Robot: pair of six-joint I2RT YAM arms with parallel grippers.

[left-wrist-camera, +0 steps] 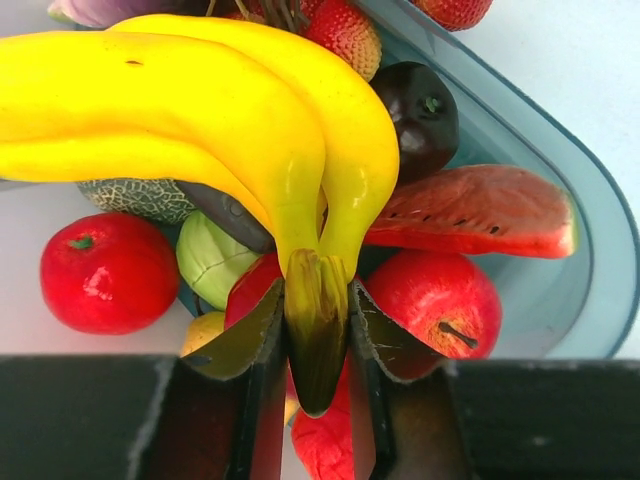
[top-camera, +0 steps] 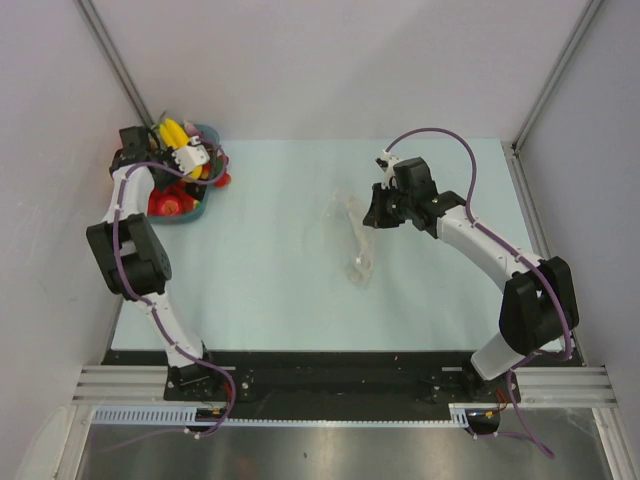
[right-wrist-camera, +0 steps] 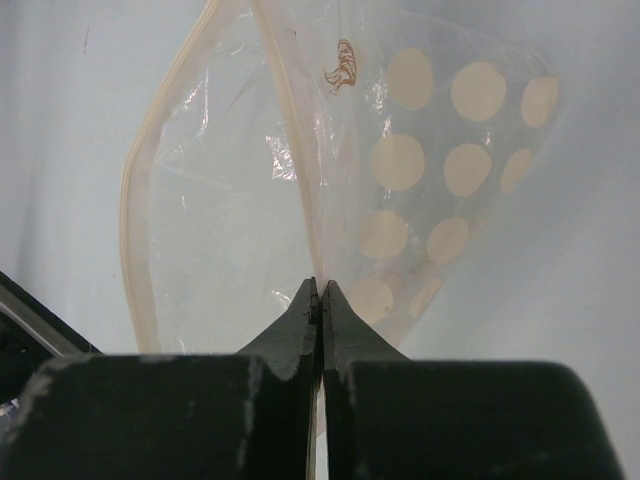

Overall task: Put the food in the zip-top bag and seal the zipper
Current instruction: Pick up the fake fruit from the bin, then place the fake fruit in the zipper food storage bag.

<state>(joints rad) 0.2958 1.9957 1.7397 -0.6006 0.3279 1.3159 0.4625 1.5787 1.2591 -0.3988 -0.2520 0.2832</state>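
Note:
The food fills a blue basket (top-camera: 205, 205) at the far left. My left gripper (left-wrist-camera: 317, 310) is over it, shut on the dark stem of a yellow banana bunch (left-wrist-camera: 200, 120). Red apples (left-wrist-camera: 435, 295), a watermelon slice (left-wrist-camera: 480, 210), a strawberry (left-wrist-camera: 345, 35) and a green vegetable (left-wrist-camera: 210, 260) lie beneath. The clear zip-top bag (top-camera: 352, 240) hangs above mid-table with its mouth gaping. My right gripper (right-wrist-camera: 321, 290) is shut on the whitish zipper strip (right-wrist-camera: 290, 130) at the bag's edge; the bag shows pale dots (right-wrist-camera: 398, 162) in the right wrist view.
The basket's rim (left-wrist-camera: 590, 200) curves along the right of the left wrist view. Walls and frame posts (top-camera: 110, 60) close in the table at the left, back and right. The pale blue tabletop (top-camera: 270, 290) is beneath the bag.

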